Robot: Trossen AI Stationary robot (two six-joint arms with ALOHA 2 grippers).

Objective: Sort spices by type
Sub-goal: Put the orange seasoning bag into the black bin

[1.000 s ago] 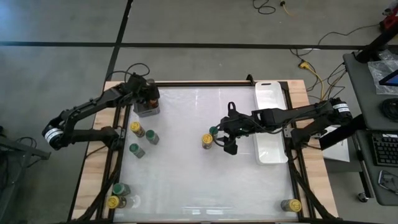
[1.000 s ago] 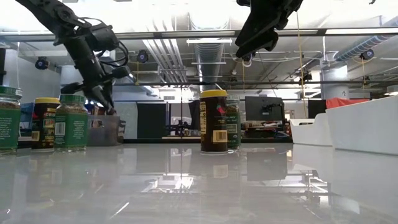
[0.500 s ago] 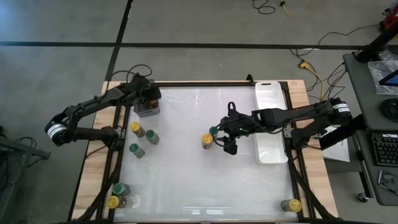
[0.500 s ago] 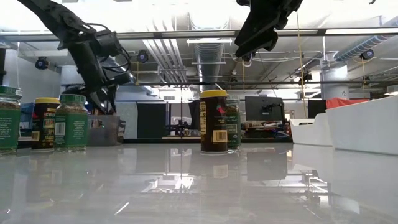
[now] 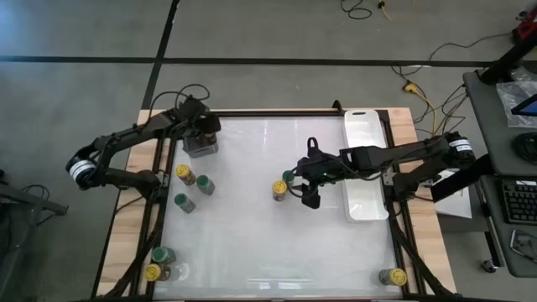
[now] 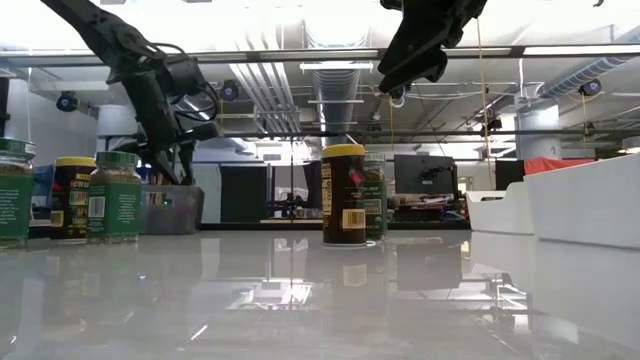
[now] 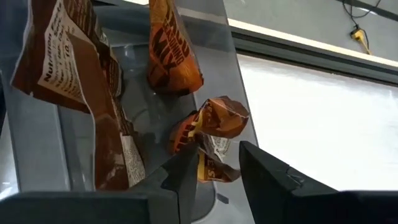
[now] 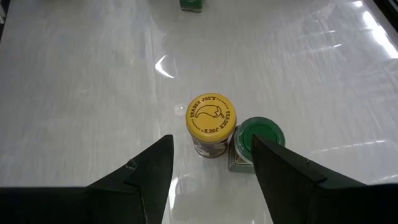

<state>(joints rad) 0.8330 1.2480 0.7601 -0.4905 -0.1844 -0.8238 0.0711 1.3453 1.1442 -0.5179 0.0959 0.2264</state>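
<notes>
My table [image 5: 277, 252] is white, glossy, on a wood frame. Biggest container: long white tray [image 5: 366, 168] along the right edge, nothing visible in it. Next: grey square cup [image 5: 199, 144] at the far left corner, holding brown printed sachets [image 7: 99, 99], several leaning upright inside. My left gripper [image 5: 204, 126] sits right over that cup; fingers [image 7: 267, 180] stand slightly apart with nothing between them, a sachet just ahead of the tips. My right gripper [image 5: 309, 186] hangs above mid-table, jaws spread and empty, over a pair of jars: yellow-lid jar [image 8: 211, 124] and green-lid jar [image 8: 255, 143], touching side by side, dark contents in the yellow one. Other spice jars: a loose cluster on the left, one yellow lid [image 5: 184, 174] and two green lids [image 5: 204, 185] [image 5: 182, 202]; near left corner, a green [image 5: 163, 255] and a yellow [image 5: 153, 272] close together; near right corner, a lone yellow-lid jar [image 5: 394, 276]. All jars upright on the table, none in the tray.
</notes>
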